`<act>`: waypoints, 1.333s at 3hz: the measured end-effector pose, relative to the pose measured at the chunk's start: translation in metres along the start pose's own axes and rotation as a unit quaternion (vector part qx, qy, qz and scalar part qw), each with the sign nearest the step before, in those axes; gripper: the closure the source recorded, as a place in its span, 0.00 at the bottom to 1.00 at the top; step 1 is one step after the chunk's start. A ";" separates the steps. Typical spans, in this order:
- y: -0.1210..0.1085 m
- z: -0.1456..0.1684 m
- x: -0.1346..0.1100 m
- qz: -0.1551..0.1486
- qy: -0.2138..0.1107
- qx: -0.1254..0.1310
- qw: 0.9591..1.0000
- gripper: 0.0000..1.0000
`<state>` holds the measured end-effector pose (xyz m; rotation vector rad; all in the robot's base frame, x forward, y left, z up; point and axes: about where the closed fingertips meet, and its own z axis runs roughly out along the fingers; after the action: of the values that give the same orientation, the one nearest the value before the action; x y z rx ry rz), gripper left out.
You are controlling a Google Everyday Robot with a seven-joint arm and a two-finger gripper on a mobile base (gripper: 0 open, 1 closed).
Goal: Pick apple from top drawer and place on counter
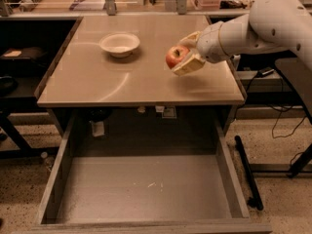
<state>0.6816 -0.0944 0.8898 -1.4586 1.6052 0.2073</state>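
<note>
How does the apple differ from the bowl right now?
The apple is red and held over the counter by the gripper, right of centre; the bowl is white and rests on the counter, further left. The apple is smaller than the bowl. Both are round.

The apple (175,56), red with a yellowish patch, is clamped in the gripper (185,53) from the front and back. It hangs over the right part of the counter (122,84), apparently just clear of the surface, though the gap is hard to judge. The counter is a tan, glossy rectangle with a thin darker edge. Below its front edge the drawer (146,186) stands pulled out, a wide, shallow grey box with a flat floor and low straight sides.
</note>
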 end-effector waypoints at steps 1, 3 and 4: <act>-0.026 0.028 0.003 0.017 -0.007 -0.009 1.000 1.00; -0.041 0.075 0.034 0.070 0.003 -0.023 0.997 1.00; -0.041 0.075 0.035 0.071 0.004 -0.024 0.997 0.82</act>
<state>0.7594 -0.0808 0.8411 -1.3828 1.7216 0.3234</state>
